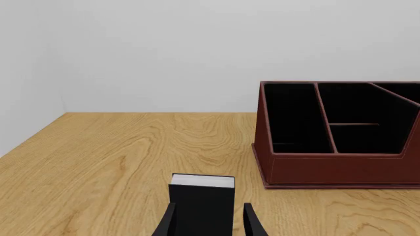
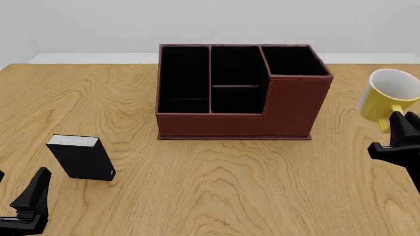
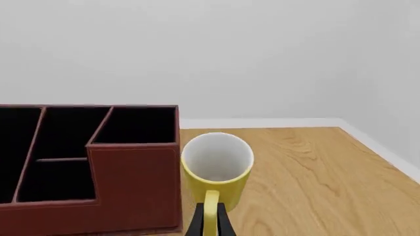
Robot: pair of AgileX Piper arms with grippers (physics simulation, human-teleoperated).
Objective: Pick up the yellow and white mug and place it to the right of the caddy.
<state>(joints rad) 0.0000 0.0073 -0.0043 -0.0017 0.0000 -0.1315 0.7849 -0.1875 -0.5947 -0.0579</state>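
The yellow and white mug (image 2: 388, 96) is just to the right of the reddish-brown caddy (image 2: 288, 105), white inside showing. In the right wrist view the mug (image 3: 217, 164) is close beside the caddy (image 3: 135, 189) wall, handle toward the camera. My right gripper (image 3: 211, 225) is shut on the yellow handle; in the front view it (image 2: 402, 127) is at the table's right edge. Whether the mug's base touches the table is hidden. My left gripper (image 2: 18, 191) is open at the near left, short of a black block.
A small black block with a white top (image 2: 82, 158) stands on the table left of the caddy; in the left wrist view the block (image 1: 202, 196) is just beyond my open fingers. The caddy (image 1: 338, 167) is farther off. A pale wall stands behind the table.
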